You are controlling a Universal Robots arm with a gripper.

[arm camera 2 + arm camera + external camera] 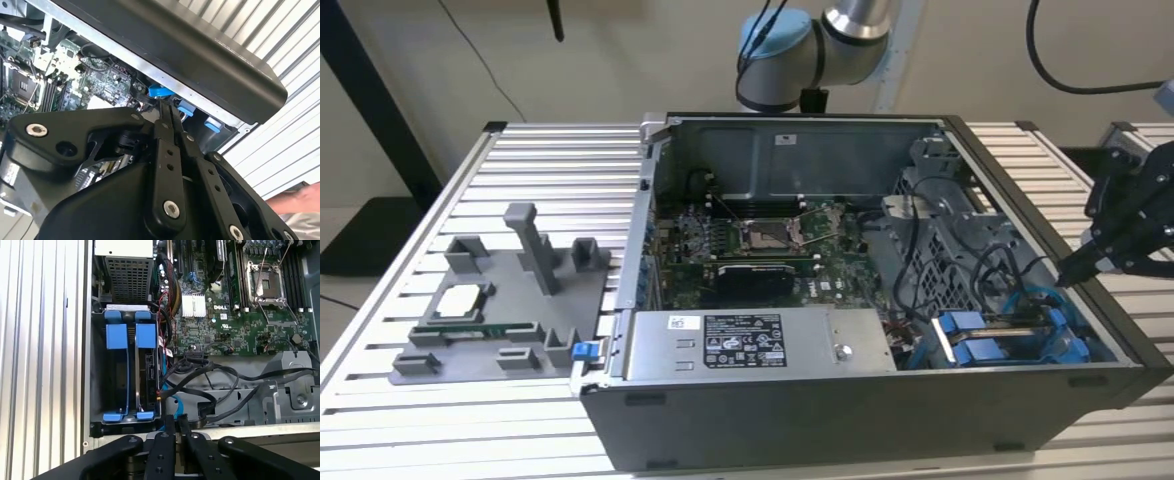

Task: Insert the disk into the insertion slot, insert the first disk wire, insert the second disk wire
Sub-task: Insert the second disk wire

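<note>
The disk (146,335), in its blue carrier, sits edge-on in the insertion slot (97,375), the grey drive cage at the case's corner. The exterior view shows the disk (987,350) inside the slot (1067,325) at the case's front, on the exterior view's right. My black gripper (176,421) hovers just beside the cage, over the case wall, near a blue disk wire (170,402). In the second wrist view a loop of the blue wire shows beyond the gripper (167,107). The gripper (1067,275) hangs above the case's edge.
A grey labelled power-supply box (747,343) lies beside the cage. The motherboard (761,240) fills the case floor, with black cables (220,375) looping near the wire. A grey fixture (494,310) with parts stands on the exterior view's left. A person's hand (295,200) is nearby.
</note>
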